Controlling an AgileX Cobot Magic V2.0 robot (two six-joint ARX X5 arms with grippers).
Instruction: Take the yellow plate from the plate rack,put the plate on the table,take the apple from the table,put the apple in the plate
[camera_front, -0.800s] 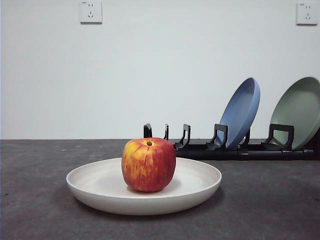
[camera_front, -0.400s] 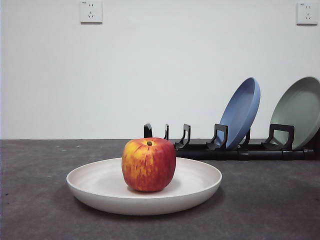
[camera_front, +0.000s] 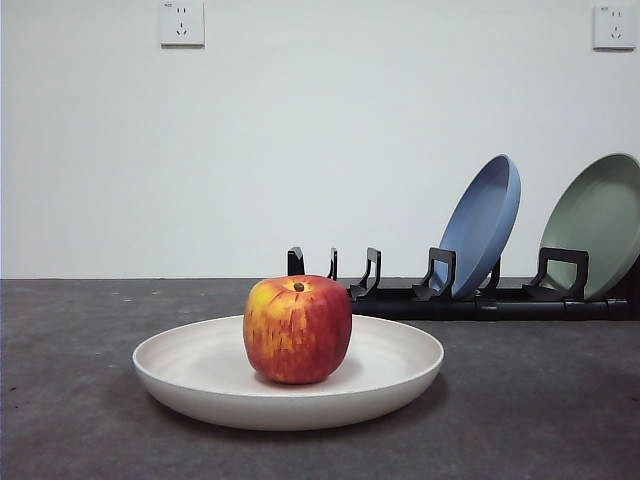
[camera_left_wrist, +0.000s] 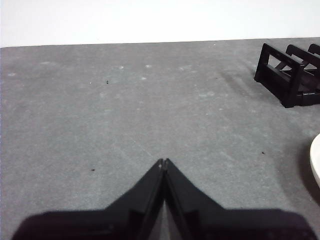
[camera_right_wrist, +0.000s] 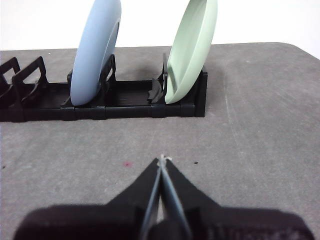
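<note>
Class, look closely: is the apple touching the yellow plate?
Touching. The front view shows the apple resting with its base on the yellow plate.

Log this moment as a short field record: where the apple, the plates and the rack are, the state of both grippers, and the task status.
apple: upright in the yellow plate
yellow plate: flat on the table, in front of the plate rack
plate rack: holds blue plate and green plate, both tilted in slots
left gripper: shut, empty, above bare table
right gripper: shut, empty, facing the rack
task status: apple in plate, appears complete
</note>
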